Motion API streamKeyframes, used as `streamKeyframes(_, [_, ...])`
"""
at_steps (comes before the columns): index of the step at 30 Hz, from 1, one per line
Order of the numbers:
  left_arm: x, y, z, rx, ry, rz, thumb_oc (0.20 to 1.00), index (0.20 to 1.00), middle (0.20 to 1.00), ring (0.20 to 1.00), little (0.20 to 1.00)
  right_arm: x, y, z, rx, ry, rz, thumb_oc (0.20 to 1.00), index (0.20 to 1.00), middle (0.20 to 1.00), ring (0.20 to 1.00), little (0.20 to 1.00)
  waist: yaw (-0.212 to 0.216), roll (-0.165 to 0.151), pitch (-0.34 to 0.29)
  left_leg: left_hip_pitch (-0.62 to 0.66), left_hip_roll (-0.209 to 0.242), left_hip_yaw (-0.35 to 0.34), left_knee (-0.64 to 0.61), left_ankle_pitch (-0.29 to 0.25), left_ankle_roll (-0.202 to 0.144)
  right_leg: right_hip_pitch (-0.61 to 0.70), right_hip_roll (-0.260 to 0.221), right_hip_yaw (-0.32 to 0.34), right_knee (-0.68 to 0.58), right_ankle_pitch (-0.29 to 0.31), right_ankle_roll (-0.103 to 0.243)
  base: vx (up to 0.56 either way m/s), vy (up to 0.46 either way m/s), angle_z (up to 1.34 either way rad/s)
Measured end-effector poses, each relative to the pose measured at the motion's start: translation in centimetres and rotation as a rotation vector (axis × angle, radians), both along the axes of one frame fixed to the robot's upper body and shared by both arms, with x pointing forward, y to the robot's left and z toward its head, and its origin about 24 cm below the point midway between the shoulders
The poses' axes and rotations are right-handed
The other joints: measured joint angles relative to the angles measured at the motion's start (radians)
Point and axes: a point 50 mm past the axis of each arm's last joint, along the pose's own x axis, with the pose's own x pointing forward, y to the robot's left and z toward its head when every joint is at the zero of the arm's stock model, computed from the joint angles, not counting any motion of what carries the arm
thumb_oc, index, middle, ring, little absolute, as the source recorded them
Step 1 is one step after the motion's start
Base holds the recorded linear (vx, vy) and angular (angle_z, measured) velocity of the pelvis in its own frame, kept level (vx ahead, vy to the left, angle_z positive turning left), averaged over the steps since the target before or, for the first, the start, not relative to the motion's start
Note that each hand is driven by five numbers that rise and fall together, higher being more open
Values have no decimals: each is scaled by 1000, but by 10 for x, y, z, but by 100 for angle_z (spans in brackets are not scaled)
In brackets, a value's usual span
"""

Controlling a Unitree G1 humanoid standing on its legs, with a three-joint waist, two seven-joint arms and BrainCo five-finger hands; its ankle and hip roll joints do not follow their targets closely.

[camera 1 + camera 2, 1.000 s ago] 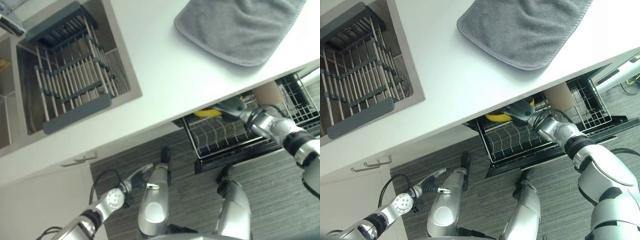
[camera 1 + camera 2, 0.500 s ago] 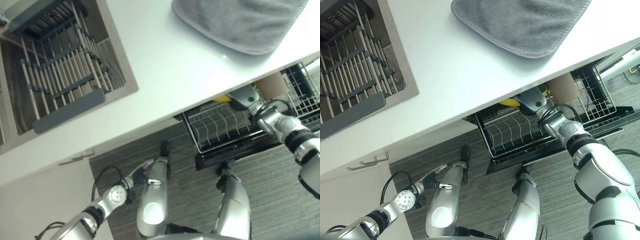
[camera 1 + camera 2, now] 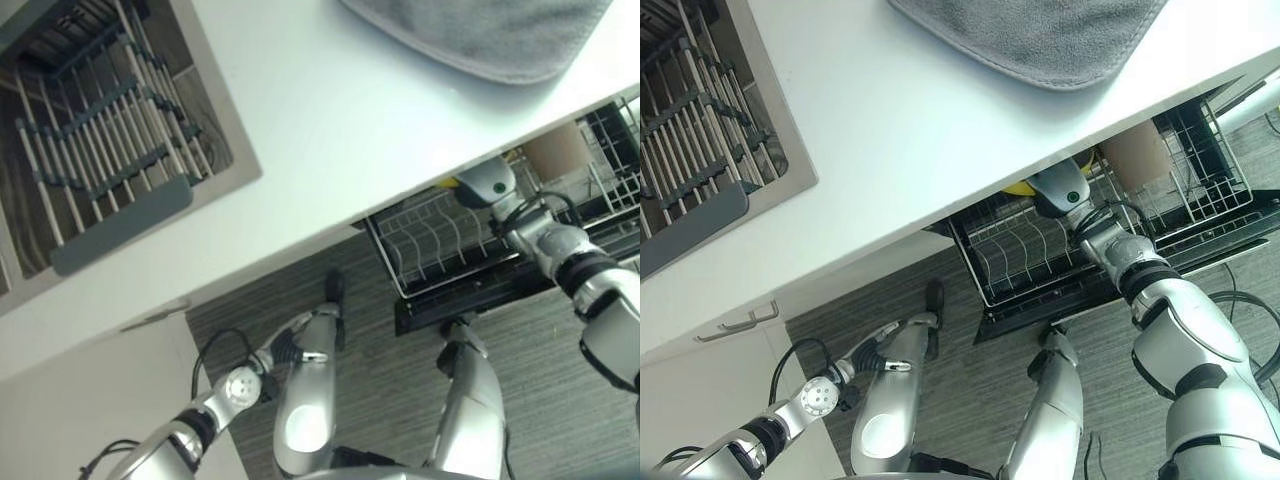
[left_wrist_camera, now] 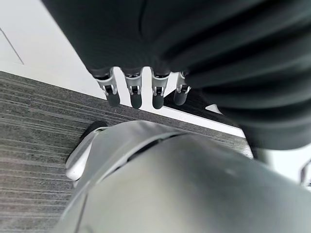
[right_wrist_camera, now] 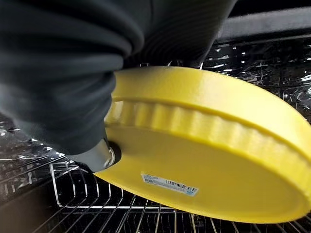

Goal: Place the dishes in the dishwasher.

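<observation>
Placement under way: the yellow plate (image 5: 204,145), held by the right hand (image 3: 1060,187), hovers tilted over the dishwasher rack (image 3: 1015,255) beneath the tabletop (image 3: 940,140), not yet seated between the tines. Thumb presses its underside; arm reaches forward. Left hand (image 4: 141,90) hangs low, fingers straight, empty.

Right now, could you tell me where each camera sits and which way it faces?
Left eye view: on the head, looking down at the counter, sink rack and dishwasher rack; both arms show.
Right eye view: beside it, sharing that scene.
Left wrist view: along the idle left hand toward the floor.
Right wrist view: along the right hand, shut on the yellow plate, which the right eye view also shows.
</observation>
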Motion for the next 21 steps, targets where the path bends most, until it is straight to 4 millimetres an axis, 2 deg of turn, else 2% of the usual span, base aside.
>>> streamKeyframes(13, [2, -3, 2, -10, -16, -2, 1000, 1000, 1000, 1000, 1000, 4, 2, 9, 4, -35, -11, 200, 200, 200, 200, 200, 12, 8, -2, -20, -1, 0, 8, 1, -3, -15, -1, 0, -2, 3, 0, -19, 5, 0])
streamKeyframes(14, [3, -3, 2, -9, -17, -3, 1000, 1000, 1000, 1000, 1000, 4, 2, 10, 3, -36, -11, 285, 285, 285, 285, 285, 12, 8, -2, -20, -1, 0, 8, 1, -3, -15, -1, -1, -3, 3, 0, 0, 0, 0])
streamKeyframes(15, [4, -4, 3, -10, -21, -4, 1000, 1000, 1000, 1000, 1000, 4, 3, 11, 3, -37, -11, 470, 470, 470, 470, 470, 12, 8, -2, -22, -1, 0, 8, 1, -3, -15, -1, -1, -6, 5, 0, 0, 0, 0])
streamKeyframes(16, [4, -4, 3, -10, -22, -4, 1000, 1000, 1000, 1000, 1000, 5, 4, 11, 6, -39, -11, 1000, 1000, 1000, 1000, 1000, 12, 9, -2, -24, -1, 0, 8, 1, -3, -15, 0, -1, -12, 8, 3, 0, 0, 0])
streamKeyframes(21, [4, -4, 4, -11, -22, -3, 1000, 1000, 1000, 1000, 1000, 8, 6, 11, -3, 10, -36, 1000, 1000, 1000, 1000, 1000, 14, 11, -4, -33, -1, 0, 10, 1, -3, -18, 0, -4, -21, 16, 3, 0, 0, 0])
